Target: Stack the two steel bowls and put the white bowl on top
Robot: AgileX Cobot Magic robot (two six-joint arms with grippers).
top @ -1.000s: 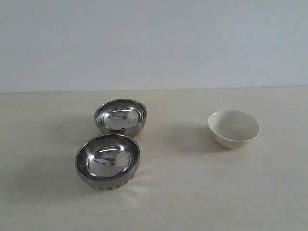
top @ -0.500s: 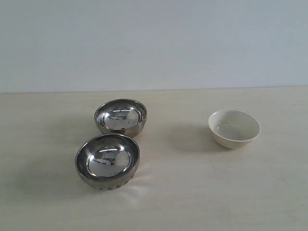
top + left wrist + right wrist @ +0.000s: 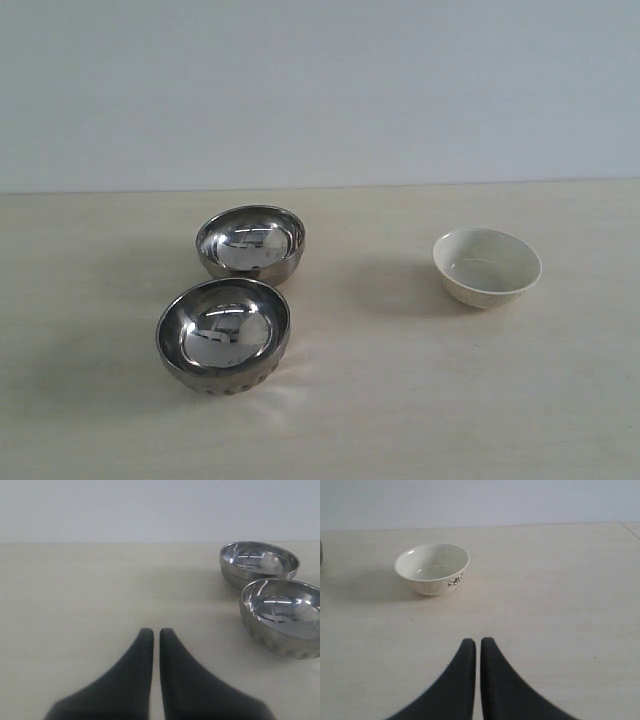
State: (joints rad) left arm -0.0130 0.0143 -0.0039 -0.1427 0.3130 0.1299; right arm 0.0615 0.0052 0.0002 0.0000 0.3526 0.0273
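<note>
The left gripper (image 3: 155, 632) is seen with its two dark fingers drawn together, only a thin slit left between the tips, and nothing is held in it. It is poised low over the pale wooden table (image 3: 400, 400). Ahead of it and off to one side, well clear of the fingertips, the two steel bowls are found: the nearer steel bowl (image 3: 282, 615), ribbed around its lower wall, and just beyond it the farther steel bowl (image 3: 259, 562). Both are set upright, mouths up, just beside each other; whether their rims touch cannot be told. The right gripper (image 3: 477, 642) is likewise closed, finger against finger, with nothing clamped. The white bowl (image 3: 432, 568) is placed ahead of this gripper and a little to one side, apart from the fingertips, upright and empty, a small dark flower pattern being shown on its outer wall. In the exterior view the white bowl is seen well apart from the steel pair, with bare tabletop between them. Neither gripper is shown in that view. No bowl is stacked on another.
</note>
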